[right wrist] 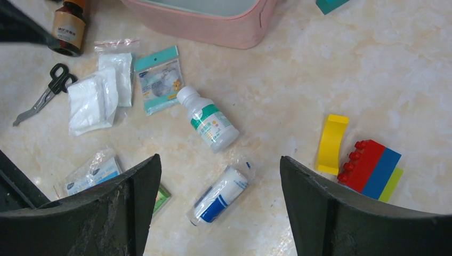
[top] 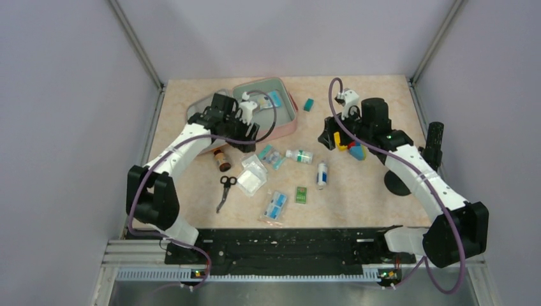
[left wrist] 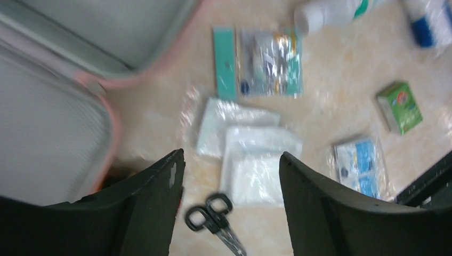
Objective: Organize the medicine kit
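Observation:
The pink medicine kit (top: 288, 116) lies open at the back, its grey-green lining up; it also shows in the left wrist view (left wrist: 53, 133) and the right wrist view (right wrist: 213, 24). My left gripper (top: 247, 137) is open and empty at the kit's front edge, above the gauze packs (left wrist: 250, 154) and the scissors (left wrist: 213, 218). My right gripper (top: 333, 137) is open and empty, above a wrapped bandage roll (right wrist: 221, 194) and a white bottle with a green label (right wrist: 210, 120). A brown bottle (right wrist: 69, 29) lies by the kit's front.
Loose on the table: a teal packet (top: 272, 156), a blue-printed packet (top: 275, 205), a small green box (top: 301, 194), a teal block (top: 309, 104). A yellow block (right wrist: 330, 144) and a red-blue block (right wrist: 373, 168) lie right of the right gripper. Grey walls enclose the table.

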Controlling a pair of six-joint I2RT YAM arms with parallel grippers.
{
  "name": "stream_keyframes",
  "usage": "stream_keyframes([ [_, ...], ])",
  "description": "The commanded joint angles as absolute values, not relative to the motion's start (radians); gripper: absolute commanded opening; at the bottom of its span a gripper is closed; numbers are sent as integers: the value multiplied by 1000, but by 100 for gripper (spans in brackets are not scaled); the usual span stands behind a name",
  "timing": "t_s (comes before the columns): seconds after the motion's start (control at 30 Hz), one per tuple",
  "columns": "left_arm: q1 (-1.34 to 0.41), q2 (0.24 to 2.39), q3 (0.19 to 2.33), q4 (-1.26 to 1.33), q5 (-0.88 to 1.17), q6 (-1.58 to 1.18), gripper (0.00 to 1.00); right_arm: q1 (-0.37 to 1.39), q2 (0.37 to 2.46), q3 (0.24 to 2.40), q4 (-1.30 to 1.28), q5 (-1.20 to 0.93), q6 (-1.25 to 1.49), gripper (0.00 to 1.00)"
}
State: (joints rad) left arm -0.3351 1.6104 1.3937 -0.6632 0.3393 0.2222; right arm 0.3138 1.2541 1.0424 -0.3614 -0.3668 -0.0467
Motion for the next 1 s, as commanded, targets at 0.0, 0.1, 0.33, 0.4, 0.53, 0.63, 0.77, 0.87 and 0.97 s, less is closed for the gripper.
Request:
stream_keyframes([
  [0.0, -341, 1482, 1126, -598, 340, 157, 71, 316, 1245, 1073, -338, -353, -52, 81],
  [0.1, -342, 1488, 1054, -568, 321, 157, 64, 315, 1237, 1048, -326, -355, -41, 81],
  [0.33, -343, 1634, 1078, -551, 289, 117, 50, 314, 1222, 1017, -295, -384, -9, 80],
  [0.4, -344, 1677, 1091, -559, 297, 128, 48, 315, 1219, 1013, -295, -378, -12, 80],
  [0.53, -343, 1727, 1093, -560, 296, 136, 47, 314, 1213, 1002, -297, -371, -19, 80],
  [0.63, -343, 1729, 1076, -553, 314, 157, 31, 314, 1210, 995, -294, -366, -23, 81],
  [0.77, -342, 1708, 1091, -602, 358, 181, 0, 314, 1213, 990, -300, -356, -33, 81],
  [0.87, -341, 1631, 1128, -661, 403, 225, 0, 314, 1214, 1016, -331, -351, -54, 81],
  [0.97, -342, 1561, 1207, -722, 414, 261, 0, 314, 1213, 1043, -365, -344, -79, 81],
])
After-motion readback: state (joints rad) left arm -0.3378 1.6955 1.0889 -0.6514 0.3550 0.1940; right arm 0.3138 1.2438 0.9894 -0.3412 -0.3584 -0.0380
